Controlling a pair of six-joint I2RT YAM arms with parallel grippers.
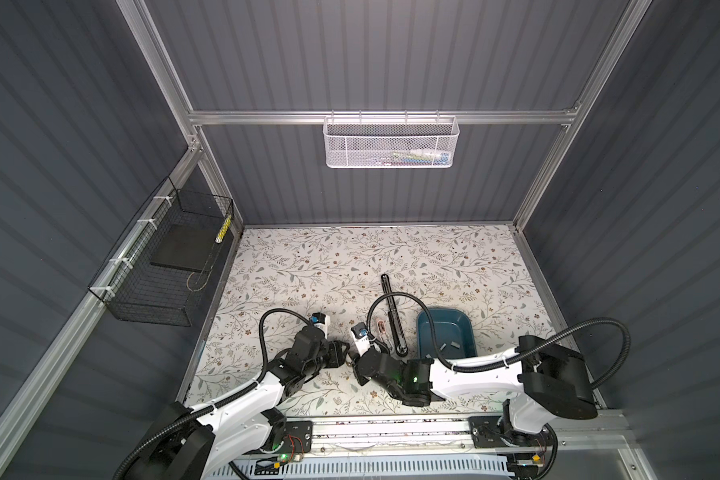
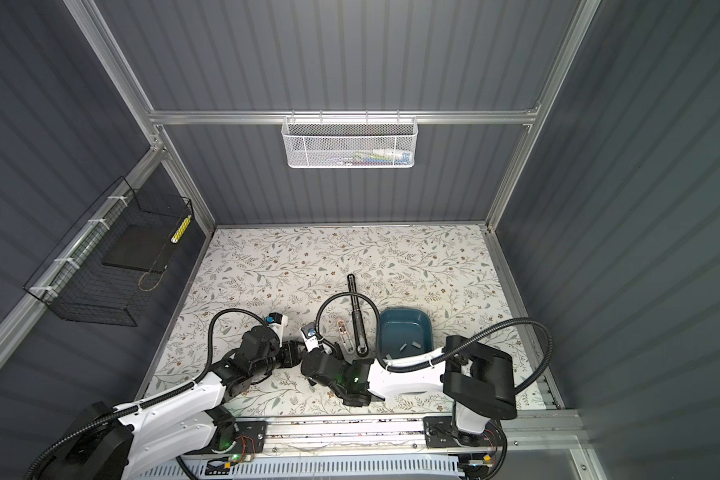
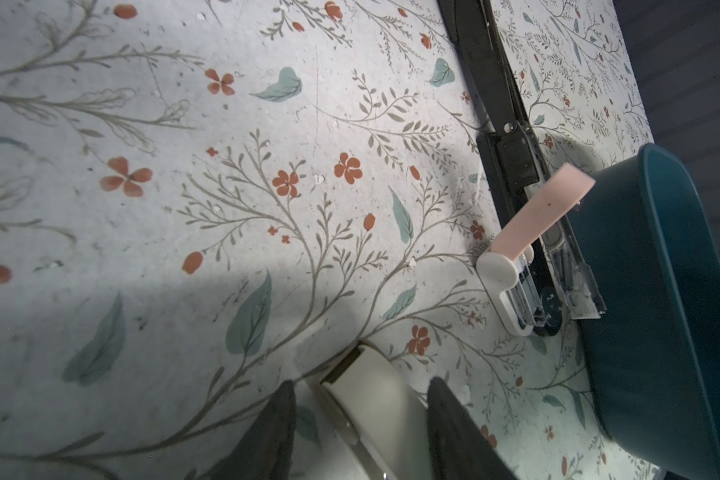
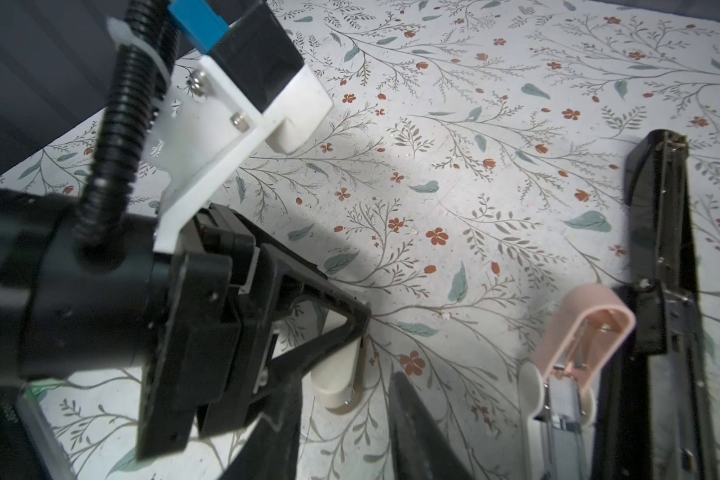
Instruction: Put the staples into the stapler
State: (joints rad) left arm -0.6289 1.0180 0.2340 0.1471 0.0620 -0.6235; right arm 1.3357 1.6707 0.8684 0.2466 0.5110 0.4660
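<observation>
You see 1 white mesh basket (image 1: 375, 145) on the back rail (image 1: 267, 117), 1 black wire basket (image 1: 142, 299) with a dark slab (image 1: 179, 247) at left, 1 teal tray (image 1: 445, 328) on the floral tabletop (image 1: 308, 257).

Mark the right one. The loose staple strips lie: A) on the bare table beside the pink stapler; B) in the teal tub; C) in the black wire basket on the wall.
B: in both top views the staples show as pale grey strips on the floor of the teal tub.
</observation>
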